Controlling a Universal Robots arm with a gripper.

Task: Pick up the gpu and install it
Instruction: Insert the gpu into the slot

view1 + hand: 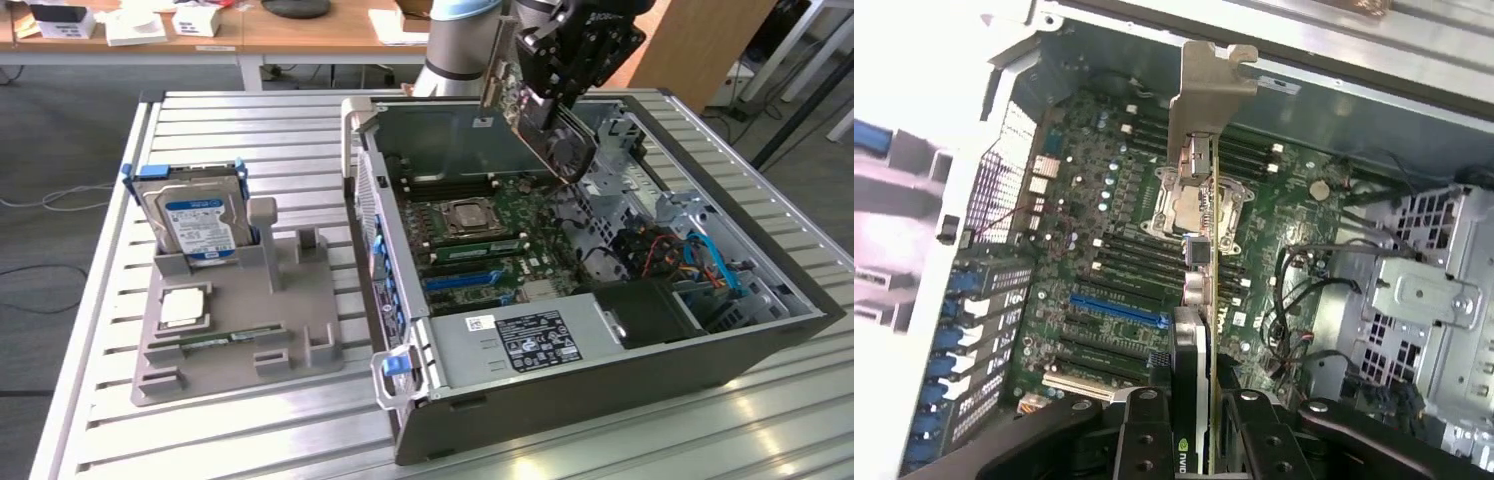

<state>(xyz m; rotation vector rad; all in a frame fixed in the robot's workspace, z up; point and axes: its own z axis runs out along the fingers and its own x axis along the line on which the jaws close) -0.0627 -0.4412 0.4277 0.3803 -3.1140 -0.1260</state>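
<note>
"Silver bracket, dark card: is that the gpu (pixel 1209 95) you are carrying?"

"Yes. My gripper (pixel 1199 415) is clamping it from both sides. The jaws are standing partway closed, pressing on the card's two flat faces, with the bracket end pointing away from me."

"Where is it hanging?"

"I am holding it on edge over the open computer case (pixel 601 395), above the motherboard (pixel 481 235). In the exterior view the gpu (pixel 567 145) is tilting under my gripper (pixel 545 92), near the case's far wall and clear of the board. It is not sitting in any slot."

"What is lying beneath it?"

"In the wrist view the card is crossing over the metal processor socket (pixel 1174 210), and the blue slot (pixel 1119 305) is lying beside it."

"And outside the case?"

"On the exterior view's left, a grey holder (pixel 240 330) is resting on the table (pixel 174 440). A hard drive (pixel 198 215) in a blue frame is standing upright in it, and a slim memory stick (pixel 214 340) is lying near its front."
</note>
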